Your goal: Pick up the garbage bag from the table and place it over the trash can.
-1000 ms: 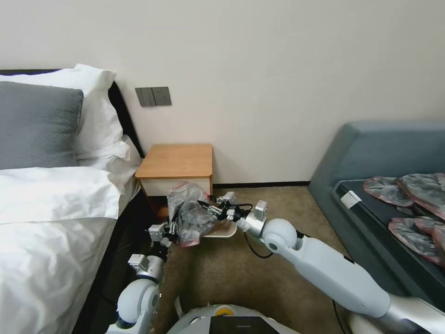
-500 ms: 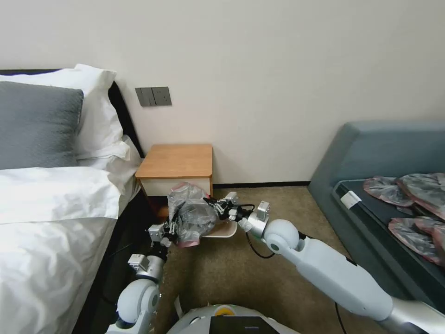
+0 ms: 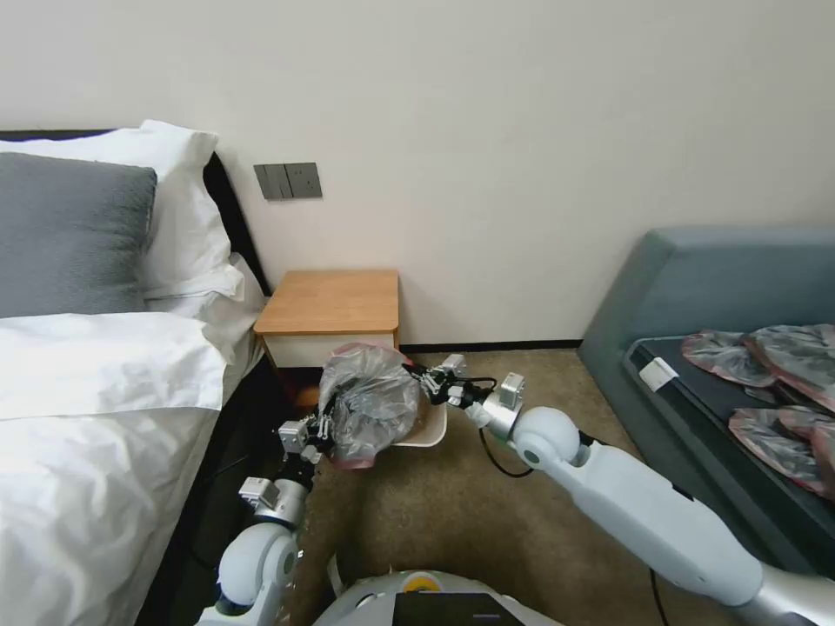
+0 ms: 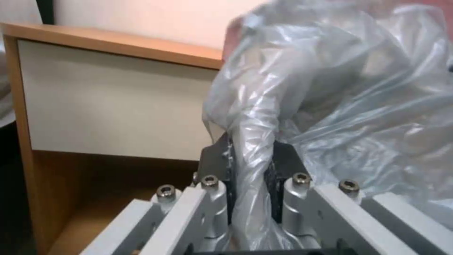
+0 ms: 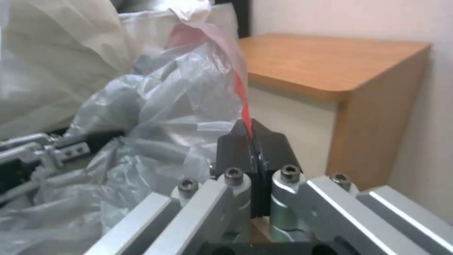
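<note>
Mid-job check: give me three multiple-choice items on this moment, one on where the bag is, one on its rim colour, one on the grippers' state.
1. Where is the bag?
A. on the table
B. held over the bin
C. on the bed

2. What colour is the bag's rim?
A. pinkish-red
B. blue
C. green

3. What state are the grippers in?
A. both open
B. only the left gripper shut
C. both shut on the bag

Answers: 1 B, film hangs between the arms above the bin; 2 A, red edge at the right gripper; 3 C, each wrist view shows jaws pinching film.

Bedroom, made bed (image 3: 96,391), pillows (image 3: 74,230), wooden nightstand (image 3: 330,304), carpet (image 3: 417,513)
</note>
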Available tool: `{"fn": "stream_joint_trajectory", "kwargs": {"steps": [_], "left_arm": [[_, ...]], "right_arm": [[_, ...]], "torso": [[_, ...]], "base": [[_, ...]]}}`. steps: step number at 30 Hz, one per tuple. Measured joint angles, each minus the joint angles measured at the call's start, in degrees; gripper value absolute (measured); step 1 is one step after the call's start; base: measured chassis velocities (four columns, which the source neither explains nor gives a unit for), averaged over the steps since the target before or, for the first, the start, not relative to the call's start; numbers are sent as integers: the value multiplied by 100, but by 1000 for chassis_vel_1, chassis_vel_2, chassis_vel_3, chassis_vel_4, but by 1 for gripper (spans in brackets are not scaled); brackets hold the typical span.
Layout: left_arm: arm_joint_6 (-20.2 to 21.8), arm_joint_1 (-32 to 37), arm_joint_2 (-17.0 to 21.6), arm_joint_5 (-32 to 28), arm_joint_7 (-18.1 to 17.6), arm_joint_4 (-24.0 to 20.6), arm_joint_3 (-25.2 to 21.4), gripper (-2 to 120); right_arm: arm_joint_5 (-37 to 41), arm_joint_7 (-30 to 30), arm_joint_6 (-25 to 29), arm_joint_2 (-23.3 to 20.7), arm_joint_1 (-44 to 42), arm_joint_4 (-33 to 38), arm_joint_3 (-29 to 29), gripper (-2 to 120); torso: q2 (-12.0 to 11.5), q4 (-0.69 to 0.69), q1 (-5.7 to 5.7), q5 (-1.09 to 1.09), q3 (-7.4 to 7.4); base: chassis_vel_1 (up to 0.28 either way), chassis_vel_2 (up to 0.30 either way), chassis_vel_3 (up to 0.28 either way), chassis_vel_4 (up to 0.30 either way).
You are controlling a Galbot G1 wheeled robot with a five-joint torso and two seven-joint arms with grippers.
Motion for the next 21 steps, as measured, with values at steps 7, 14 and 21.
{"fn": "stream_joint_trajectory", "kwargs": {"steps": [7,14,21], "left_arm": [[-22,-3,25,-27,18,-2,-2,9],[-32,-11,63,-54,21,-3,-2,9],[-36,-23,74,-79,22,-3,45,9]], "right_arm": [[-3,-70,27,-169,-201,16,266,0],[-31,-150,88,-362,-511,61,606,0],[-164,-292,170,-478,-937,61,1013,0]], "torso": [[0,1,0,0,0],[0,1,0,0,0],[0,0,0,0,0]], "base": [[0,0,0,0],[0,0,0,0],[0,0,0,0]]}}
